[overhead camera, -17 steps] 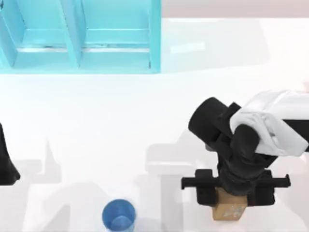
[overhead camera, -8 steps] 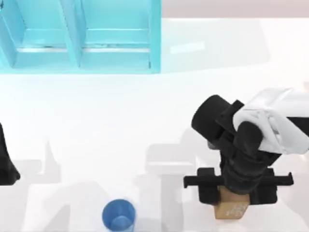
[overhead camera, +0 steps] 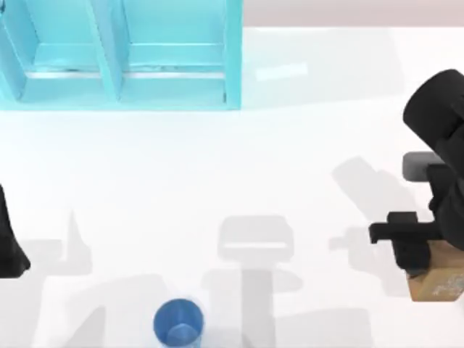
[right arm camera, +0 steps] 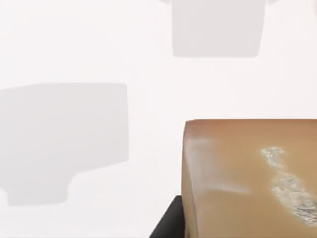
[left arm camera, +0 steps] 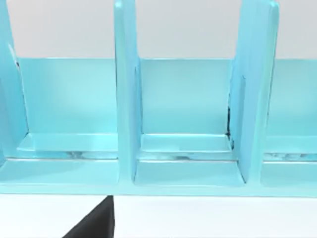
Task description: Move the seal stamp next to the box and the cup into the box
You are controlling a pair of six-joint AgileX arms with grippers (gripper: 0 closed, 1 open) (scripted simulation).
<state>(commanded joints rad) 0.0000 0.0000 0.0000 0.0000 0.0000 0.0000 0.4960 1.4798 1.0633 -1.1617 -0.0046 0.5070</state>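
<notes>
The tan seal stamp (overhead camera: pixel 438 284) hangs near the table's right edge, with my right gripper (overhead camera: pixel 444 267) shut on it; one black finger (overhead camera: pixel 410 255) presses its left side. In the right wrist view the seal stamp (right arm camera: pixel 247 178) looms close, white markings on its face, above the white table and its shadows. At the front, left of centre, the blue cup (overhead camera: pixel 177 324) stands upright by itself. The teal box (overhead camera: pixel 232 65) with open compartments is at the back left, far from both. My left arm (overhead camera: pixel 9 243) is parked at the left edge.
In the left wrist view the box's upright dividers (left arm camera: pixel 126 99) split it into several open bays. White table (overhead camera: pixel 232 174) lies bare between the box, the cup and the right arm.
My right arm has swung to the right and slightly back, carrying the seal stamp from the front centre-right to the right edge. The cup and left arm have not moved.
</notes>
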